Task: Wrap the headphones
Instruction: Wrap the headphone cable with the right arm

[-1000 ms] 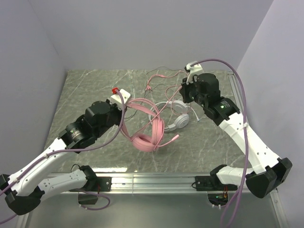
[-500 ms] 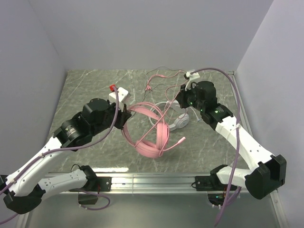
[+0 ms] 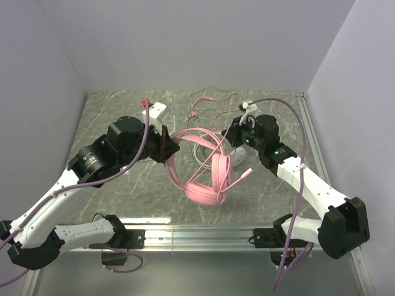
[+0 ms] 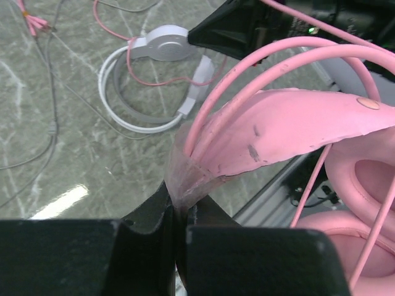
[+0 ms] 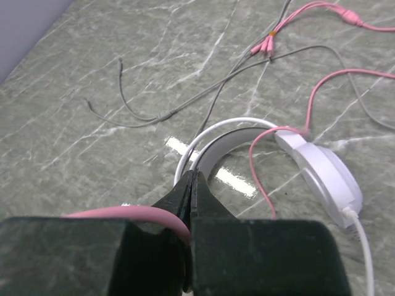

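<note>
Headphones are in both grips. The left gripper (image 4: 179, 213) has its fingers pressed nearly together on the middle of the headband of the pink headset (image 4: 296, 126), the band squeezed flat between them. From that grip the band arches away from the fingers, and the two padded pink ear cups hang beyond it, on the side nearer the arm bases in the overhead view. Whether the cups touch the table (image 3: 111, 108) cannot be told.

The right gripper (image 5: 192, 185) has its fingers fully closed on the thin pink cable (image 5: 254, 161), which comes out at one side of the fingers. Just past those fingertips the white headset (image 5: 318, 169) lies flat on the grey marbled tabletop, with the pink cable looping across its band next to one ear cup. Farther out, near the back of the table, the pink cable ends in a small bunch of plugs, and a thin pale cable (image 5: 154, 114) trails loosely beside it.

From overhead, the pink headset (image 3: 207, 194) sits between the two arms, partly hiding the white headset (image 3: 236, 157) behind it.
</note>
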You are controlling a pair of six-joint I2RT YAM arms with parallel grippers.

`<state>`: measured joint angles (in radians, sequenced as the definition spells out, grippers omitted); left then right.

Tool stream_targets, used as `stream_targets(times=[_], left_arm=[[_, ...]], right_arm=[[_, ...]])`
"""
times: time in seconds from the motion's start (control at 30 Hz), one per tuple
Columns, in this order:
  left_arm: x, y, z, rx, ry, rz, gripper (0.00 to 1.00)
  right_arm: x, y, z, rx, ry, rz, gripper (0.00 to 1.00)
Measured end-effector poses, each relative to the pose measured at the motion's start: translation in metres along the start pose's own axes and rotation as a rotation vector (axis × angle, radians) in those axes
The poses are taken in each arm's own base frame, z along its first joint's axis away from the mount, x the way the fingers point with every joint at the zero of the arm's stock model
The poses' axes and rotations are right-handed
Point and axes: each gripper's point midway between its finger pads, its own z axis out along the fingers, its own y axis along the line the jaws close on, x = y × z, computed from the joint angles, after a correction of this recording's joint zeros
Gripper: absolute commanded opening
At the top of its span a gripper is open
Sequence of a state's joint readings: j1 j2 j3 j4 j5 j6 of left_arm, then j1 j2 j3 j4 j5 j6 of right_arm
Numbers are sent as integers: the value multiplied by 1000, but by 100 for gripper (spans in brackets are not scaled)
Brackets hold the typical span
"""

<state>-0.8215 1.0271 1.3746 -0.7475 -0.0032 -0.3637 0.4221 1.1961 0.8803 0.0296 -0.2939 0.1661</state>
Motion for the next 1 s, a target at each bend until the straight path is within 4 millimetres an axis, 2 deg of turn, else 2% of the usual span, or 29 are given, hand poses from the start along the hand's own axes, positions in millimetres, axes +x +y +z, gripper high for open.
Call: stream_targets(times=[0.1, 0.33, 0.7, 0.87, 1.0], left_arm=[[-2, -8, -3, 34, 0, -30, 0], [-19, -20, -10, 71, -45, -106, 0], [-74, -40, -24, 129, -217, -249, 0], [-91, -35, -24, 98, -295, -318, 0], [-99, -21, -20, 37, -362, -374, 0]], right_arm=[[7, 4, 2, -34, -1, 20, 0], [7, 20, 4, -127, -41, 61, 0], [30, 33, 9, -205, -30, 146, 0], [40, 48, 13, -253, -23, 170, 0], [53, 74, 12, -312, -9, 167, 0]])
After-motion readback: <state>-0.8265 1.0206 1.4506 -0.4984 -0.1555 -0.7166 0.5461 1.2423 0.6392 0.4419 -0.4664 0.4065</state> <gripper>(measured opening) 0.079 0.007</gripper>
